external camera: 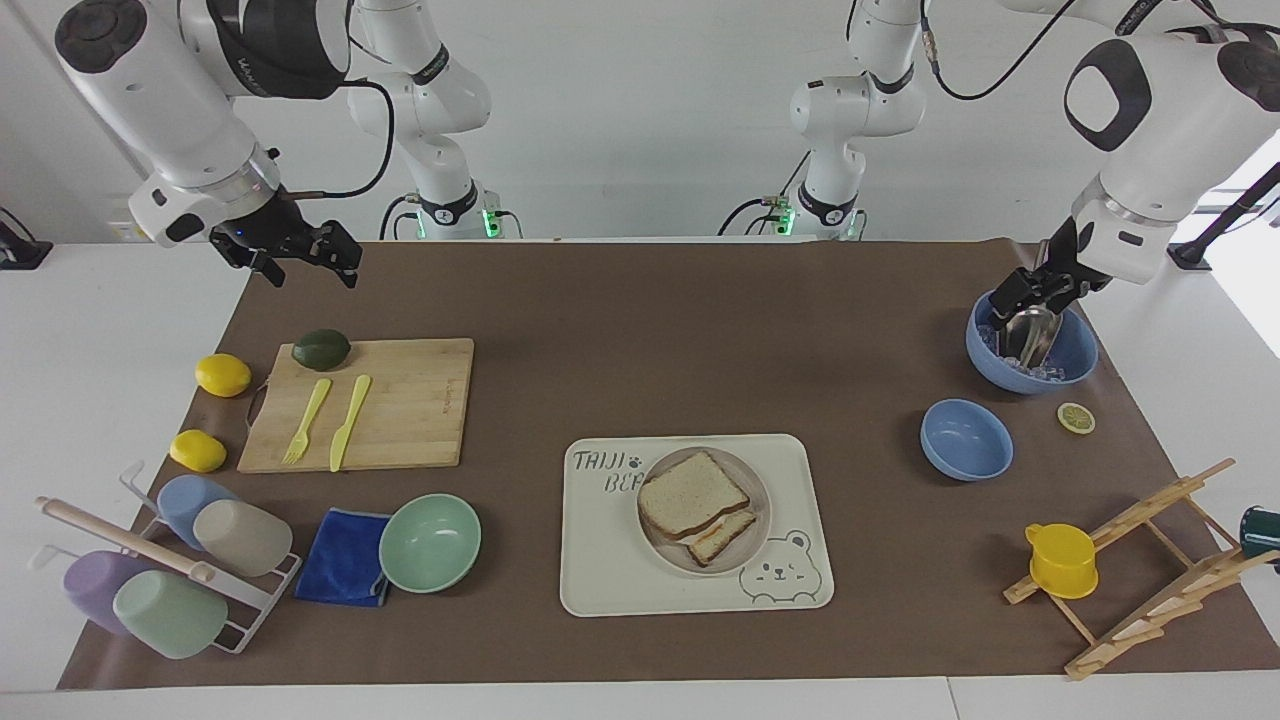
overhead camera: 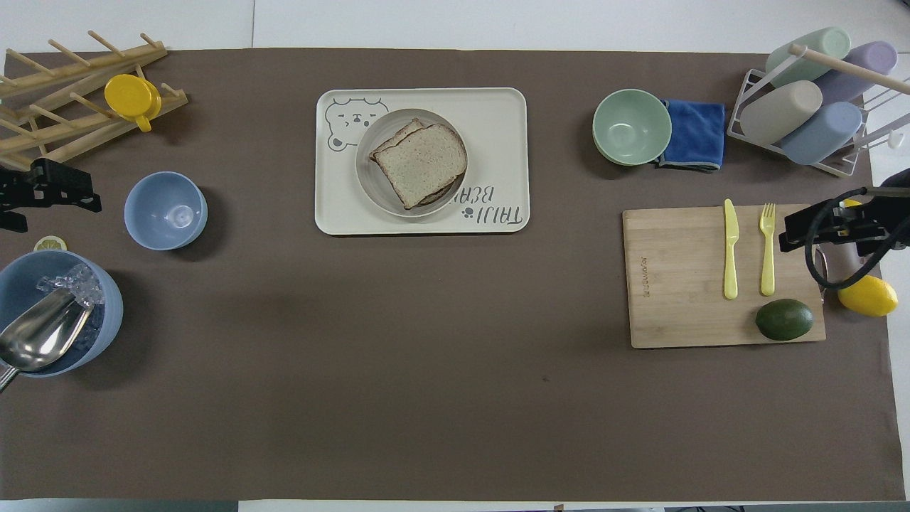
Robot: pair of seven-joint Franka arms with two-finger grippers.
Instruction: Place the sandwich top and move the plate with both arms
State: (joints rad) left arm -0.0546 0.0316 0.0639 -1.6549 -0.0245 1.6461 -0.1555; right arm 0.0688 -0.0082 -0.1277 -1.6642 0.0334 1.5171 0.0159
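Brown mat (external camera: 640,330): sandwich top (external camera: 692,494) on plate (external camera: 752,525); both arms' jaws released

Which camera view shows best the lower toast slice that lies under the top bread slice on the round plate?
The facing view: there the lower toast slice sticks out from under the pale speckled top bread slice on the round beige-grey plate, with its filling at the edge. The overhead view shows only a narrow crust strip beside the top slice.
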